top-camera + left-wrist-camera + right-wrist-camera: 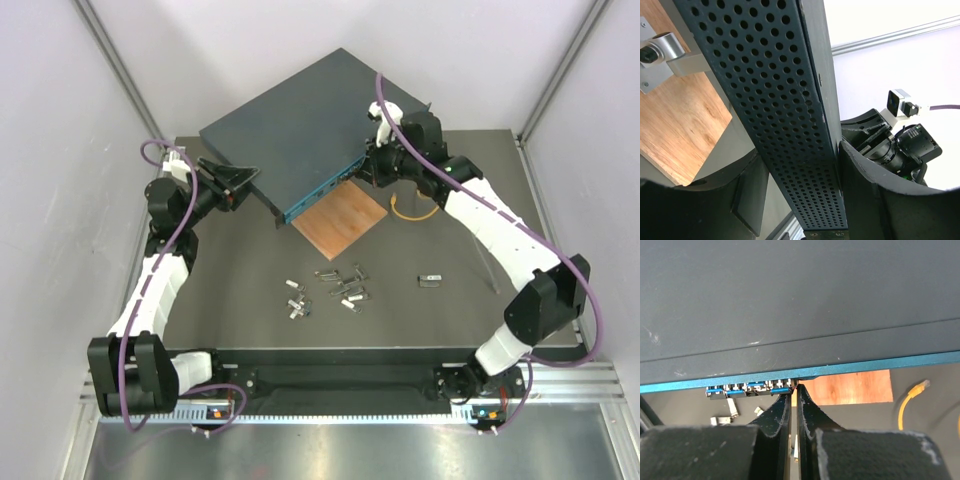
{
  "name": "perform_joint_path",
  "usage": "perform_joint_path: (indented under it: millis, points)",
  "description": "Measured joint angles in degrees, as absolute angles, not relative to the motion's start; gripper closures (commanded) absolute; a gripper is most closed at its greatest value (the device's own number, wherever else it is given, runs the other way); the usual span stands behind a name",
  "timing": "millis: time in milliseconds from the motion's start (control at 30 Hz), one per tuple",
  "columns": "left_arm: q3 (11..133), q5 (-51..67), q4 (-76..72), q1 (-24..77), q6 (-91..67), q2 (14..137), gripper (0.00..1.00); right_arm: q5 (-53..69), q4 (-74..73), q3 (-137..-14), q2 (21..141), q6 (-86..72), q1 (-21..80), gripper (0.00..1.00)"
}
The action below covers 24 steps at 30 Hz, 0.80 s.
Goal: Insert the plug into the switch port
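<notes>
Landmark: the brown board [340, 220] lies flat on the desk [500, 200]; I give every place from it.
Switch, place: the switch [290, 120] sits just behind the board, turned cornerwise, with its teal front face [320, 190] over the board's far edge.
Switch, look: a broad, flat, dark blue-grey box. The top is plain with a few pale scuffs, the side wall is pierced all over with small round holes, and a narrow teal strip along the front carries the sockets.
Left hand: the left hand [235, 185], to the left of the board, is partly spread, and its fingers [747, 195] clamp the switch's perforated side wall between them.
Right hand: the right hand [794, 392], at the board's far right corner, is pressed shut with its tips touching the teal face at the sockets. A pale sliver shows in the slit, and I cannot tell whether it is a plug.
Done: I judge that about four seated plugs [747, 389], blue-tabbed, fill neighbouring sockets.
Left: loose plugs [340, 285] lie on the near side of the board, so I judge that more insertions remain. I cannot tell whether anything at the fingertips is fully home.
Other: a yellow cable [910, 400] lies just right of the board.
</notes>
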State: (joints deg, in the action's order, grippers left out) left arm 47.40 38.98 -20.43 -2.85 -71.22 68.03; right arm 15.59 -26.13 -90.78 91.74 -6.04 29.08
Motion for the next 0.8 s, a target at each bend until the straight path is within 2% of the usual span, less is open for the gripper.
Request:
perform_joint_path:
  millis: [67,167,200,267,300,367,400,433,500,567,800]
  points:
    - [47.83,39.20,-19.57,-2.85,-70.76,68.03,0.80,15.70,-25.23,-89.82,91.18,-5.02,29.04,0.94]
    - [48.21,39.62,-18.68,-2.85,-70.26,68.03,0.64,16.27,-21.39,-85.71,89.06,-2.31,28.40,0.80]
    - [48.40,39.66,-18.35,-2.85,-70.15,68.03,0.52,16.95,-20.38,-84.36,88.23,-1.04,28.16,0.71]
    - [48.66,39.68,-17.89,-2.85,-70.08,68.03,0.39,18.74,-19.31,-81.25,85.97,1.28,27.09,0.60]
    - [48.66,39.68,-17.85,-2.85,-69.71,68.03,0.29,19.86,-19.51,-79.70,84.53,2.57,26.41,0.50]
    - [48.77,39.46,-17.87,-2.63,-67.40,68.05,0.17,21.74,-20.84,-76.62,81.06,5.23,24.75,0.40]
    - [48.77,39.42,-17.67,-2.46,-66.92,68.05,0.08,22.65,-21.74,-75.33,79.09,6.79,23.90,0.29]
    - [48.77,39.40,-17.50,-2.28,-66.17,68.05,0.02,23.33,-22.57,-74.32,77.38,8.34,23.22,0.25]
    - [48.77,39.38,-17.45,-2.15,-65.71,68.03,0.01,24.51,-25.76,-72.77,73.30,11.97,21.89,0.19]
    - [48.77,39.42,-17.45,-2.31,-65.45,68.01,0.01,25.52,-28.75,-72.27,70.22,15.79,20.82,0.18]
    - [48.77,42.44,-17.43,-5.48,-62.35,66.17,0.01,26.63,-39.44,-66.98,64.25,28.58,16.91,0.26]
